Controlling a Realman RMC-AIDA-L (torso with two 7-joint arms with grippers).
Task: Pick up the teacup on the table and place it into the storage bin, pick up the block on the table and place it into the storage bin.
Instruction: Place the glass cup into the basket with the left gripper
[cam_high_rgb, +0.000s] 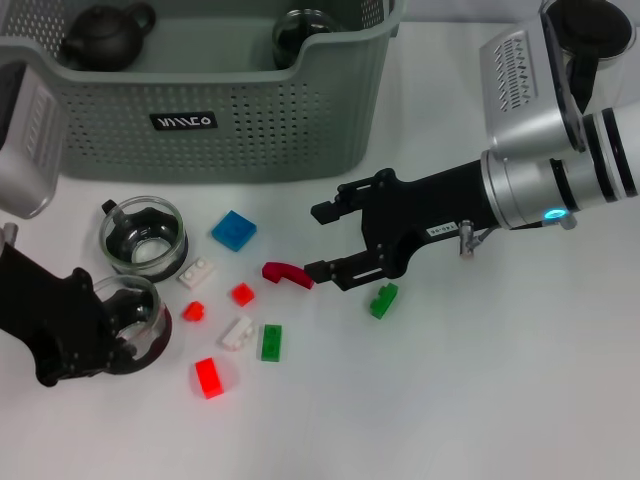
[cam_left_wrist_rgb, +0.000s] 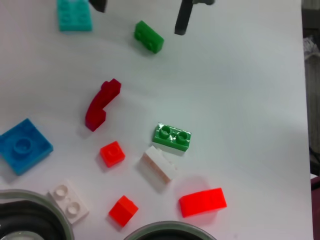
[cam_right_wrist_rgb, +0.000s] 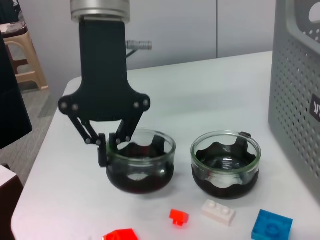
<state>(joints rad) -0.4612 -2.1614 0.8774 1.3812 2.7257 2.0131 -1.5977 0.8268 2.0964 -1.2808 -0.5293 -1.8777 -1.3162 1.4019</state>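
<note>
Head view shows the left claw (cam_high_rgb: 125, 335) at seven o'clock, its fingers straddling a teacup's (cam_high_rgb: 132, 318) rim, not yet lifted. Toward centre the right claw (cam_high_rgb: 325, 240) hangs wide beside a dark red block (cam_high_rgb: 287, 274). Next, probably: lift the cup to the storage bin (cam_high_rgb: 230, 110) at twelve o'clock.

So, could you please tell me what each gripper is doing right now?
Left gripper: shut on the rim of the near glass teacup with dark liner.
Right gripper: open, empty.

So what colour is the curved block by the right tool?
Dark red, clearest in the left wrist view.
</note>
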